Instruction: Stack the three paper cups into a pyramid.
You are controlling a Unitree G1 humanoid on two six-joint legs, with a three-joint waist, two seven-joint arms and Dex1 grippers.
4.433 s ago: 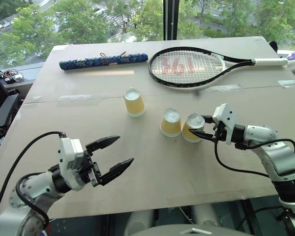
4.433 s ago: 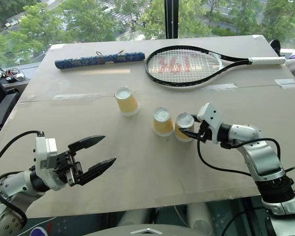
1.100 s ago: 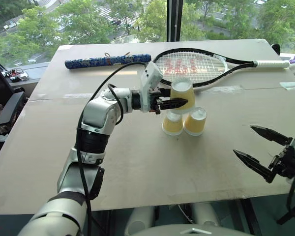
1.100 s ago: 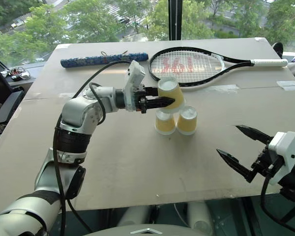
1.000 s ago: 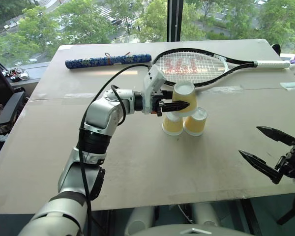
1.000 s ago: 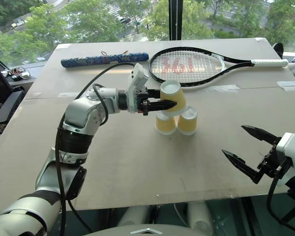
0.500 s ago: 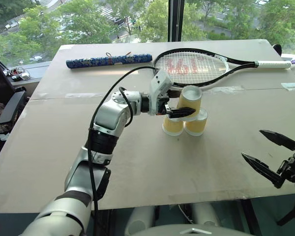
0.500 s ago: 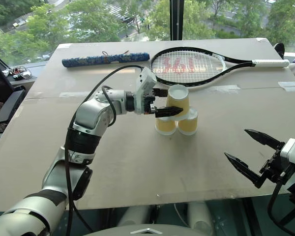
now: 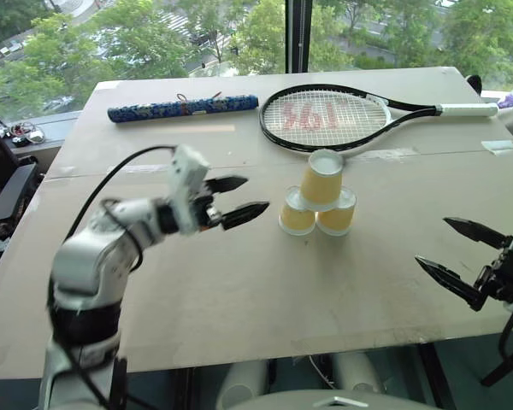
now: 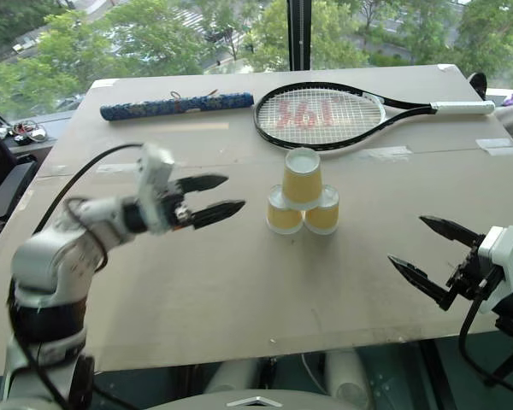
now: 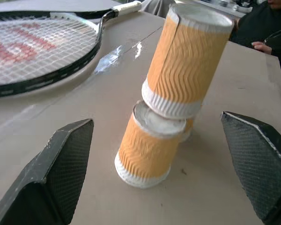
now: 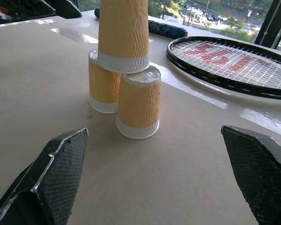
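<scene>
- Left eye view: the three paper cups stood upside down as a pyramid near the middle of the table, two touching side by side as the base and one resting on both. The left gripper hovered to the left of the stack, apart from it, its two black fingers spread and holding nothing. A tennis racket lay just behind the cups, and a blue patterned roll lay at the far left of the table.
- Right eye view: the right gripper hung at the table's near right edge, well apart from the cups, fingers spread wide and empty.
- Left wrist view: the left gripper's fingers stood wide apart on either side of the stack without touching it. The top cup sat on a lower cup, with the third mostly hidden behind. A person's hand rested beyond the far table edge.
- Right wrist view: the right gripper's fingers were open, with the two base cups ahead of them on the table, the top cup's rim resting across both and the racket behind.
</scene>
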